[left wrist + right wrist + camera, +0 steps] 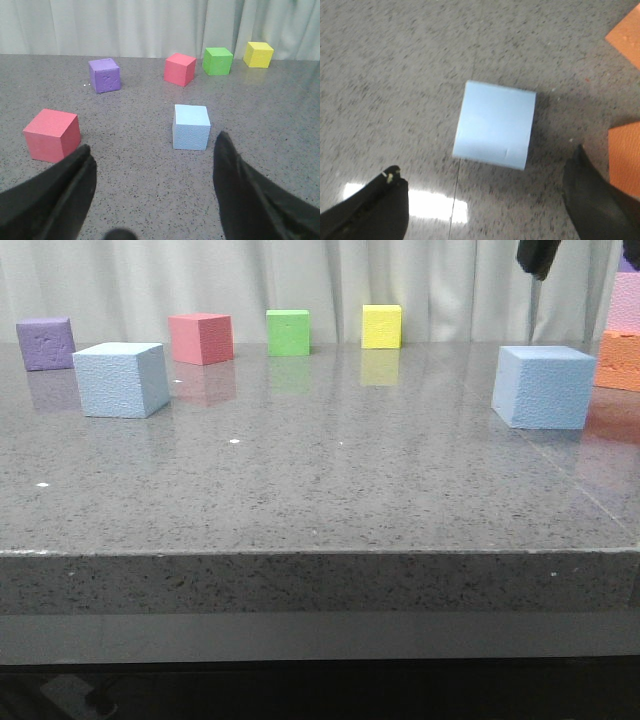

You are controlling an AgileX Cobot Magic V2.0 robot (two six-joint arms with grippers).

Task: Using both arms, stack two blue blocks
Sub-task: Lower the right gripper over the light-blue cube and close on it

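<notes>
Blue blocks sit well apart on the grey speckled bench [320, 490], one toward each side, neither stacked nor held. The left blue block [191, 127] lies just ahead of the left pincer [152, 187], whose dark fingers [70, 185] are spread wide with nothing between them. A red cube [51, 135] stands beside that pincer's left finger; farther beyond it are a purple cube [104, 75], a second red cube [179, 69], a green cube [218, 60] and a yellow cube [258, 54], before a pale curtain [125, 25]. The right blue block [495, 123] rests on the bench directly below the right pincer [487, 197], its fingers likewise parted and empty, hovering above the block. An orange block [625, 160] lies beside that pincer's right finger.
</notes>
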